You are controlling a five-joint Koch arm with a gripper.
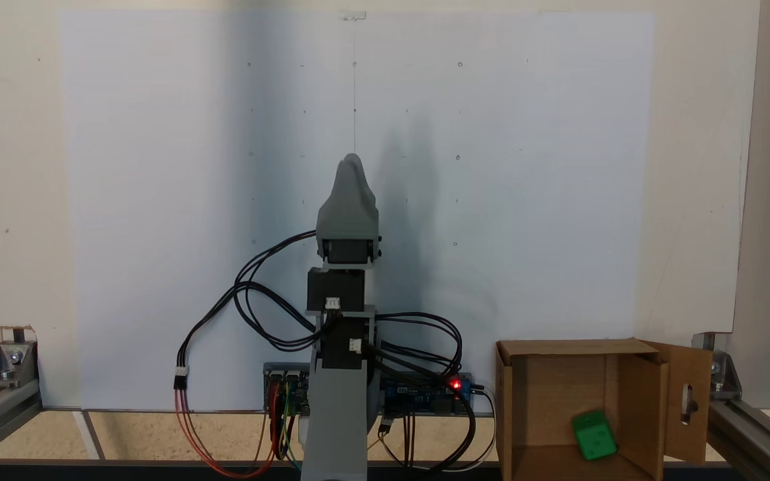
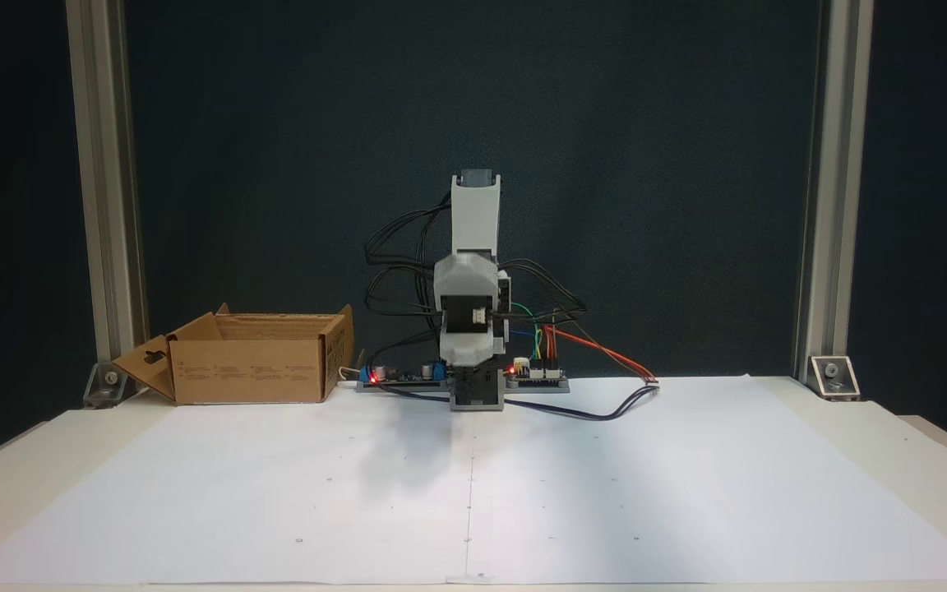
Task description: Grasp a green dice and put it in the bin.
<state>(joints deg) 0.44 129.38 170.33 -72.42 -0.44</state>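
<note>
Cardboard bin [image 1: 559, 394] holds the green dice [image 1: 594, 435] — tilted, low against its right inner wall. Gripper [image 1: 351, 162] sits folded over the base, empty; jaws part open.

Arm [image 2: 472, 304] folded upright at centre; bin [image 2: 247, 366] to its right.

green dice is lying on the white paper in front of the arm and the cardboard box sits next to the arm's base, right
Not quite. The green dice is not on the white paper; a fixed view from above shows it inside the cardboard box, against the box's right wall. The box does sit beside the arm's base.
</note>
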